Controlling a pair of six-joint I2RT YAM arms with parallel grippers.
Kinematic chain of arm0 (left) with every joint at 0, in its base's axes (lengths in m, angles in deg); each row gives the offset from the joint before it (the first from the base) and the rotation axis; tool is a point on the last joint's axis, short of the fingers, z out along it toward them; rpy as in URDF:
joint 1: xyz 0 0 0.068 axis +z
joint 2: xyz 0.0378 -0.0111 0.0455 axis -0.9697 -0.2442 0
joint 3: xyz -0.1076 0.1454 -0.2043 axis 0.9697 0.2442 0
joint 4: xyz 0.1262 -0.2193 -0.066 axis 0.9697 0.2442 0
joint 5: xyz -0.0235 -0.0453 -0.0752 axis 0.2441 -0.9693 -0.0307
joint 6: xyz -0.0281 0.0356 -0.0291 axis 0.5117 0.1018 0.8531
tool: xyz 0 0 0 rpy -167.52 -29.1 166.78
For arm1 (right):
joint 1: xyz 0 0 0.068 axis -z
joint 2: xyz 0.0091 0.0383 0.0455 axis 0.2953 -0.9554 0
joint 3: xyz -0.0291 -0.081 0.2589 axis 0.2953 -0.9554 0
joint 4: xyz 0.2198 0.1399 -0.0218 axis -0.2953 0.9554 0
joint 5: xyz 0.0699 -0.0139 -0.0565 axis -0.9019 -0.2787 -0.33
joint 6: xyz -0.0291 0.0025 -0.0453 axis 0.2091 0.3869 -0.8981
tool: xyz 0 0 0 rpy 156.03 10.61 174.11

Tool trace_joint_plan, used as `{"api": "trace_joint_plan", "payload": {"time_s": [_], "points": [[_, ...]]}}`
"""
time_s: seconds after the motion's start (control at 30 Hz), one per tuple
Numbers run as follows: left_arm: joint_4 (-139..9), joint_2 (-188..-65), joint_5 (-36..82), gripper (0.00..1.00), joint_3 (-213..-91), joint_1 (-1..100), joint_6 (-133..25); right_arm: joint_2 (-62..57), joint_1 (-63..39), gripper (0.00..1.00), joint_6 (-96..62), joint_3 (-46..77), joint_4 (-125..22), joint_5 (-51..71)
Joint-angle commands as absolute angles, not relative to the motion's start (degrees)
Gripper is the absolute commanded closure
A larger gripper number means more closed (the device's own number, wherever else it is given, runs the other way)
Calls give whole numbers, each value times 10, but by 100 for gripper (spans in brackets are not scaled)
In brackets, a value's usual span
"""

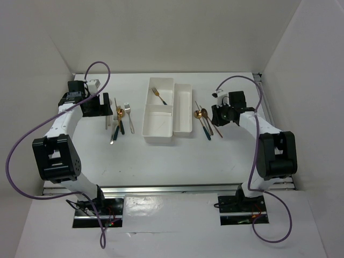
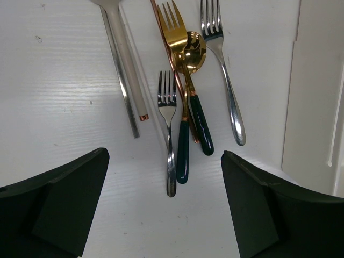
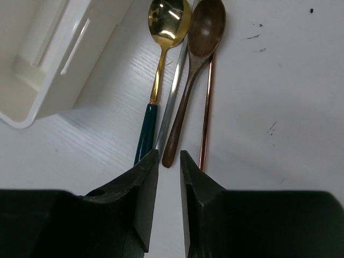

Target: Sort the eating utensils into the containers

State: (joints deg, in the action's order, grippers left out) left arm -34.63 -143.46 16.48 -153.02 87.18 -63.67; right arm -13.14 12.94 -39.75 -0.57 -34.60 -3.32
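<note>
The white tray of containers stands mid-table, with one gold fork in its far squarish bin. Left of the tray lie a gold fork, a gold spoon, two silver forks, a silvery chopstick and a coppery one. My left gripper hangs wide open over their handle ends. To the right of the tray lie a gold spoon, a brown spoon, a silvery chopstick and a coppery one. My right gripper has its jaws a narrow gap apart, the brown spoon's handle end just ahead of the tips.
White walls close in the table on the left, right and far sides. The tray's corner sits close to the left of the right-hand utensils, and its side borders the left-hand pile. Purple cables loop beside both arms.
</note>
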Motion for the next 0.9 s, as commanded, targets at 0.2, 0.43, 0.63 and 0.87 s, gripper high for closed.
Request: {"api": "trace_joint_plan", "payload": {"time_s": [0.2, 0.43, 0.63, 0.87], "points": [[-365, -1435, 171, 0, -1553, 870, -645, -165, 81, 70, -404, -17, -398, -1], [-359, -1435, 177, 0, -1558, 870, -656, -229, 76, 71, -386, 14, -410, 11], [-359, -1435, 183, 0, -1558, 870, -661, -240, 76, 72, -374, 33, -416, 18], [-359, -1447, 183, 0, -1570, 870, -656, -259, 76, 72, -374, 45, -416, 18]]}}
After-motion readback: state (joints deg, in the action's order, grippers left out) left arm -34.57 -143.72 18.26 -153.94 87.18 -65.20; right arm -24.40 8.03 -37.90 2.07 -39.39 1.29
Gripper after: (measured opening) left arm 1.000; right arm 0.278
